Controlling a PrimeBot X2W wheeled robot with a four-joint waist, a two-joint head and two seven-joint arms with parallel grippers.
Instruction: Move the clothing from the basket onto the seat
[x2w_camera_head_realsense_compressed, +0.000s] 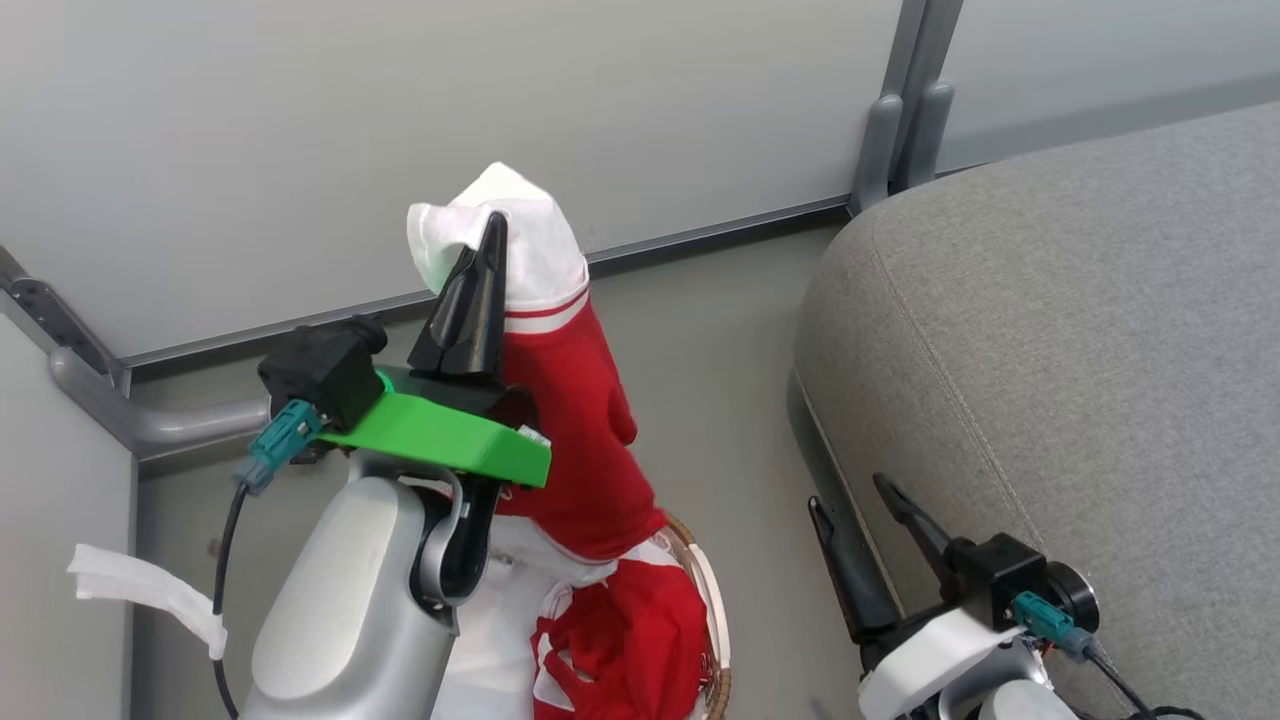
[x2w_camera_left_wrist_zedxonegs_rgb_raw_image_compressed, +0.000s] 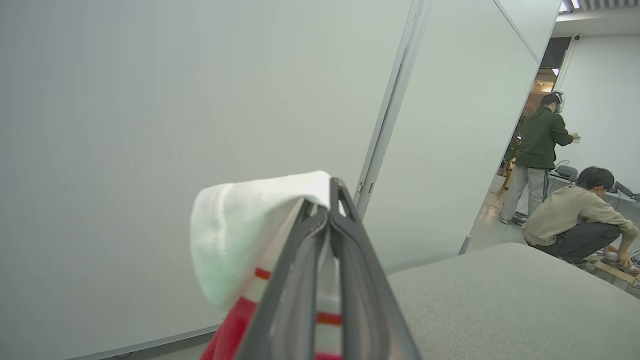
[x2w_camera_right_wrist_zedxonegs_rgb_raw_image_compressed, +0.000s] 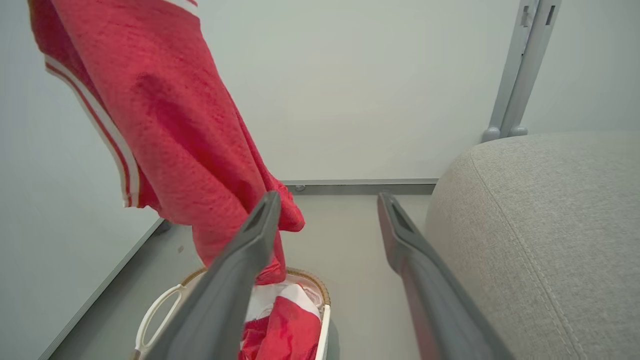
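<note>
The left gripper (x2w_camera_head_realsense_compressed: 494, 225) is pinching the white end of a red garment (x2w_camera_head_realsense_compressed: 575, 420) between its closed fingers and is holding it high above the basket (x2w_camera_head_realsense_compressed: 712, 590). The cloth is hanging straight down, and whether its lower end is touching the pile below cannot be told. More clothing (x2w_camera_head_realsense_compressed: 630, 640) is lying inside the basket, which is standing on the floor just beside the sofa (x2w_camera_head_realsense_compressed: 1080, 350). The right gripper (x2w_camera_head_realsense_compressed: 848, 492) is hanging low near the sofa's edge, fingers spread apart and nothing between them. The step in hand looks like the handover: the garment is lifted out but not yet in the right gripper. The next move likely calls for swinging the left arm to the robot's right, bringing the cloth to the right gripper, then closing that gripper on it and letting go with the left.
</note>
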